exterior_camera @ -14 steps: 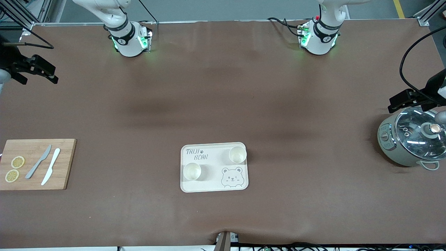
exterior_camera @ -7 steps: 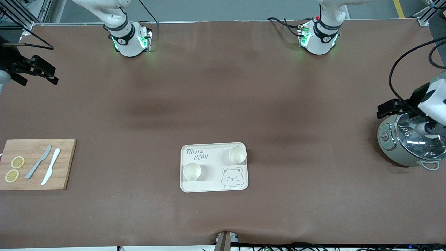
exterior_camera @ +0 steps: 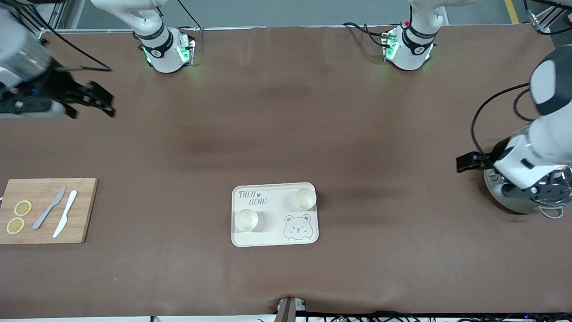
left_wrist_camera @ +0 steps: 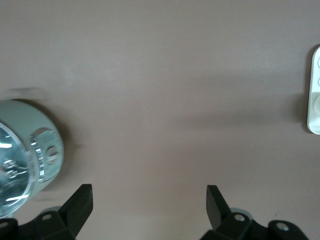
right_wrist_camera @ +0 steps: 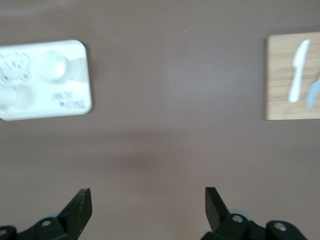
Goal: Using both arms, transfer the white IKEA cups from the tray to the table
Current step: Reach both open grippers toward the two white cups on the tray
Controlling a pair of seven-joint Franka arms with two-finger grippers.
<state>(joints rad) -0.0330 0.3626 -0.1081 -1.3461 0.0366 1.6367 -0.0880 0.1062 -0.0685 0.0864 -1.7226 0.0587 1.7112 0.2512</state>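
Two white IKEA cups stand upright on the cream bear-printed tray: one cup toward the right arm's end, the other cup at the corner toward the left arm's end. In the right wrist view the tray and both cups show blurred. My right gripper is open and empty over bare table. My left gripper is open and empty over bare table beside the pot, with the tray's edge showing.
A grey-green pot with a glass lid stands at the left arm's end, partly under the left arm. A wooden cutting board with two knives and lemon slices lies at the right arm's end.
Both arms have swung inward over the table. The left gripper has moved off the pot toward the tray. The right gripper has moved in from the table's edge. The cups have not moved.
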